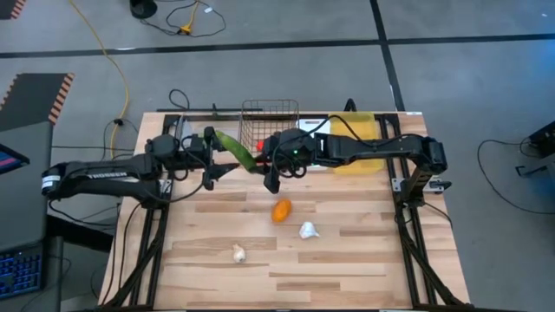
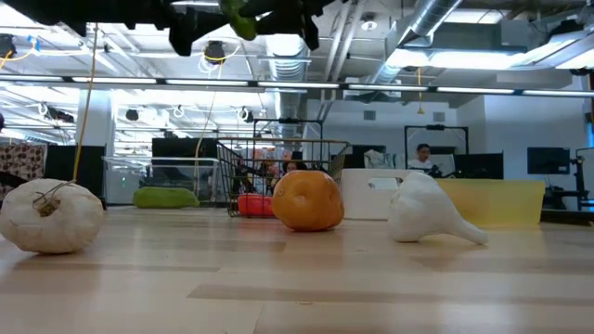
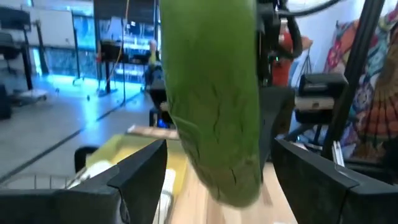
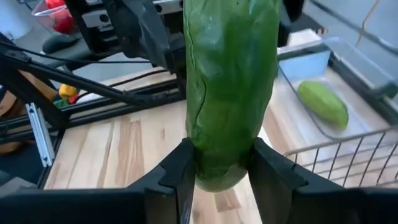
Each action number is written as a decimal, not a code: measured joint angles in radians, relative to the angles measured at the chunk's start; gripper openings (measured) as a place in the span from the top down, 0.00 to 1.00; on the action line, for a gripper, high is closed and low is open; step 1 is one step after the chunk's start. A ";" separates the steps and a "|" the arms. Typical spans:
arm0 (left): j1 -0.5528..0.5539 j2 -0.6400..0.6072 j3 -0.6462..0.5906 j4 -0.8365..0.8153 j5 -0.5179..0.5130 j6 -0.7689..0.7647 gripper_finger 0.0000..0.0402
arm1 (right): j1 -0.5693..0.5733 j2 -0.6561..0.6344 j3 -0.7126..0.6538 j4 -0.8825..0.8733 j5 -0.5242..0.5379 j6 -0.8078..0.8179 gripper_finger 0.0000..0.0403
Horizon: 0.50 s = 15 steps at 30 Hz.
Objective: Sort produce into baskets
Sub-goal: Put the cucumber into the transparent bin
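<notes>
Right tool [image 4: 217, 177] pinches cucumber [image 4: 229, 87] above worktop [image 1: 347, 260], beside wire basket [image 1: 269, 121]; left tool [image 3: 211, 180] spread around it. Right wrist and low views show second cucumber [image 4: 322, 104] in clear tray [image 4: 348, 62]. Worktop: one orange [image 1: 281, 211], two garlic bulbs [image 1: 308, 230].

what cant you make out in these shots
- White bin and yellow bin contents: in the low view their own walls hide them; in the high view the right arm partly covers them.
- Wire basket contents: in the low view, partly behind the orange.
- Table beyond: in the left wrist view, blocked by the held cucumber.
</notes>
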 joint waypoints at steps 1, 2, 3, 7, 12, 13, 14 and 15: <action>-0.002 0.013 0.000 0.024 0.000 0.000 0.32 | 0.001 0.000 0.000 0.009 0.000 -0.013 0.62; -0.006 0.029 0.000 0.051 0.002 0.000 0.32 | 0.002 0.000 0.000 0.015 0.000 -0.022 0.62; -0.009 0.046 0.000 0.089 0.004 0.000 0.32 | 0.003 0.000 0.000 0.016 0.000 -0.029 0.62; -0.014 0.102 0.000 0.183 0.004 0.010 0.32 | 0.003 0.000 0.000 0.016 0.000 -0.030 0.62; -0.014 0.137 0.000 0.220 -0.012 0.015 0.33 | 0.003 0.000 0.000 0.015 0.000 -0.030 0.61; -0.014 0.137 0.000 0.217 -0.013 0.015 0.34 | 0.003 0.000 0.000 0.014 0.000 -0.030 0.60; -0.014 0.137 0.000 0.217 -0.020 0.015 0.35 | 0.003 0.000 0.000 0.014 0.000 -0.030 0.59; -0.014 0.137 0.000 0.217 -0.024 0.017 0.38 | 0.003 0.000 0.000 0.014 0.001 -0.030 0.58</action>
